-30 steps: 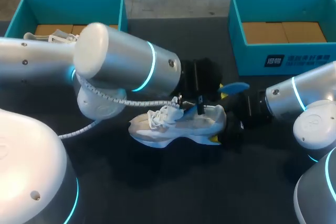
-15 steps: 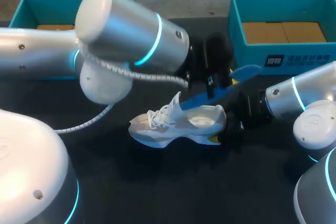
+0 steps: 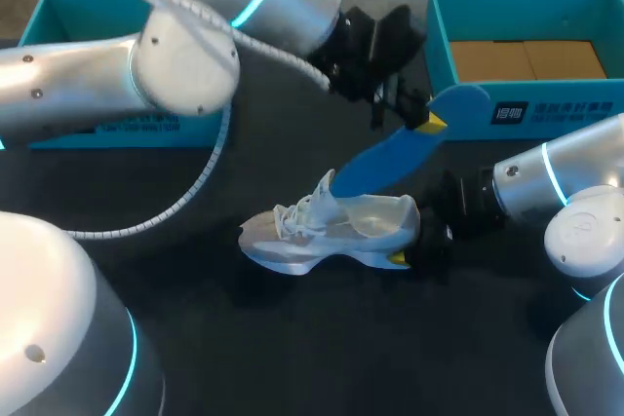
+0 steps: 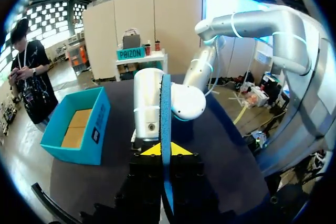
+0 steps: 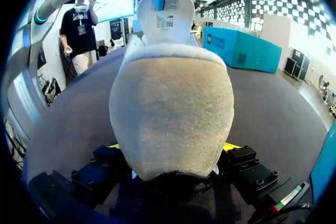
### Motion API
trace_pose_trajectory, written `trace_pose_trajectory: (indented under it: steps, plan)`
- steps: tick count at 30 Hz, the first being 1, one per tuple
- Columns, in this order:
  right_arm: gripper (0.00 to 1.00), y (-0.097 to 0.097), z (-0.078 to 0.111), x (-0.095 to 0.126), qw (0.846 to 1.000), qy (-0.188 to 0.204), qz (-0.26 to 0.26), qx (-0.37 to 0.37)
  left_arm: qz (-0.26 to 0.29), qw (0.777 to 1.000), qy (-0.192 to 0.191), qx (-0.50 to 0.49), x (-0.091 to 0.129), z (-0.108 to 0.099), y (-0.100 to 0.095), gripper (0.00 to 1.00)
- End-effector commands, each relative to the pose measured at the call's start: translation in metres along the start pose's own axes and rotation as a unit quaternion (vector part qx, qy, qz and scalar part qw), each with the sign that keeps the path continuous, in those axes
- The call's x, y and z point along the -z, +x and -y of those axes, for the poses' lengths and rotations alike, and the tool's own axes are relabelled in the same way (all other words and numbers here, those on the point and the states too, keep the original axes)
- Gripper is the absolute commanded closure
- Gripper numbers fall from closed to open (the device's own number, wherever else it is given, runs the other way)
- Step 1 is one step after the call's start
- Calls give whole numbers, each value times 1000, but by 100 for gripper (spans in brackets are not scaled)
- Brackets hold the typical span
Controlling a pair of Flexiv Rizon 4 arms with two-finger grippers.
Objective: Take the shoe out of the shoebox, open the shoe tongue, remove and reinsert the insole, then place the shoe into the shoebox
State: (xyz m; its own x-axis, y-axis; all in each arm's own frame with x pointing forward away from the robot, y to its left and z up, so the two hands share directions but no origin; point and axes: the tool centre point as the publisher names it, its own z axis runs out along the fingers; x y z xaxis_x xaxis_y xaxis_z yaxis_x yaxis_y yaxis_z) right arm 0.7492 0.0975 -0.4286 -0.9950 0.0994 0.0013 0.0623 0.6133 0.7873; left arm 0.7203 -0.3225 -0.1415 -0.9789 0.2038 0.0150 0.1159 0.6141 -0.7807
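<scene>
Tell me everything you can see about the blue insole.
The blue insole is a thin, flat, foam-looking strip with a rounded end. It hangs tilted in the air, its upper end pinched in the left gripper, its lower end reaching down to the opening of the white shoe, beside the raised tongue.

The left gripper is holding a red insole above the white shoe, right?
Not quite. The insole is blue, not red, as the head view shows. The left gripper does hold it above the white shoe.
</scene>
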Motion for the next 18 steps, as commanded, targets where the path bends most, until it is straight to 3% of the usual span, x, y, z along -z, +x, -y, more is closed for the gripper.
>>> trace_pose_trajectory:
  steps: [1, 9, 18]
  plan:
    - [100, 1, 2, -5, 1000, 3, 1, 0, -69, 997, 15, -10, 11, 3, 1, 100]
    - [100, 1, 2, -5, 1000, 3, 1, 0, -80, 995, 42, -32, 33, 23, 13, 100]
    - [100, 1, 2, -5, 1000, 3, 1, 0, -68, 991, 115, -29, 62, 48, 28, 100]
